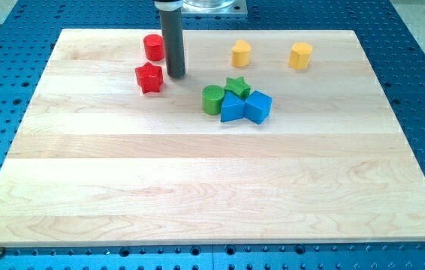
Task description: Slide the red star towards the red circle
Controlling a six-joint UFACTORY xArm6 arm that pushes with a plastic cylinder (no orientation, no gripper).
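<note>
The red star point(149, 78) lies near the view's top left of the wooden board point(212, 187). The red circle point(153, 47) stands just above it, a short gap apart. My tip point(176, 76) rests on the board just to the right of the red star, close to it, and below right of the red circle. The dark rod rises from there to the view's top edge.
A green circle point(212, 99), a green star point(236, 87), a blue triangular block point(232, 108) and a blue cube point(258, 106) cluster at the middle top. Two yellow blocks point(241, 53) point(300, 55) stand at the top right.
</note>
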